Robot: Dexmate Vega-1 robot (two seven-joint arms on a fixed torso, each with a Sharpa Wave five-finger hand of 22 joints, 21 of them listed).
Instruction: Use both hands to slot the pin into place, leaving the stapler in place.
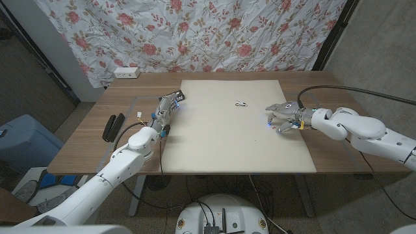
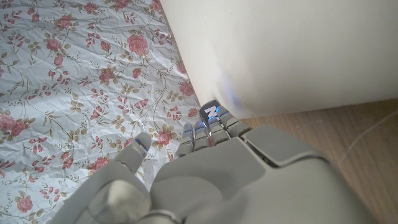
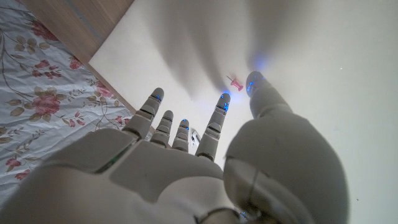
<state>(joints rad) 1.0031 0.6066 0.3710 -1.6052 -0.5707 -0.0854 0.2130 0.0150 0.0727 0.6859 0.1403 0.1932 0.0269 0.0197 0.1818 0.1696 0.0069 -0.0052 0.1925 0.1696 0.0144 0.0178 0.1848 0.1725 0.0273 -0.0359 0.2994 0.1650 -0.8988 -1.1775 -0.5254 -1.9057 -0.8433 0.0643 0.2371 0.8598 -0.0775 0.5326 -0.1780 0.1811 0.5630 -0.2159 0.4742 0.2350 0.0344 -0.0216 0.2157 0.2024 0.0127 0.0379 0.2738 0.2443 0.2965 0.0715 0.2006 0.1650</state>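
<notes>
A small pink push pin (image 3: 235,83) lies on the white mat (image 1: 227,140), just beyond the fingertips of my right hand (image 1: 284,117). That hand hovers low over the mat's right part with its fingers spread and nothing in them. My left hand (image 1: 168,108) is at the mat's left edge, fingers stretched out together, holding nothing; its fingers (image 2: 208,127) point past the mat's edge (image 2: 280,56). Two black elongated objects (image 1: 114,125), stapler-like, lie on the wood at the table's left side, well clear of both hands.
A small white-and-dark object (image 1: 241,103) sits on the mat's far middle. A white power strip (image 1: 126,72) lies at the table's back left. A floral cloth (image 1: 195,32) hangs behind the table. Bare wood (image 1: 338,97) borders the mat on the right.
</notes>
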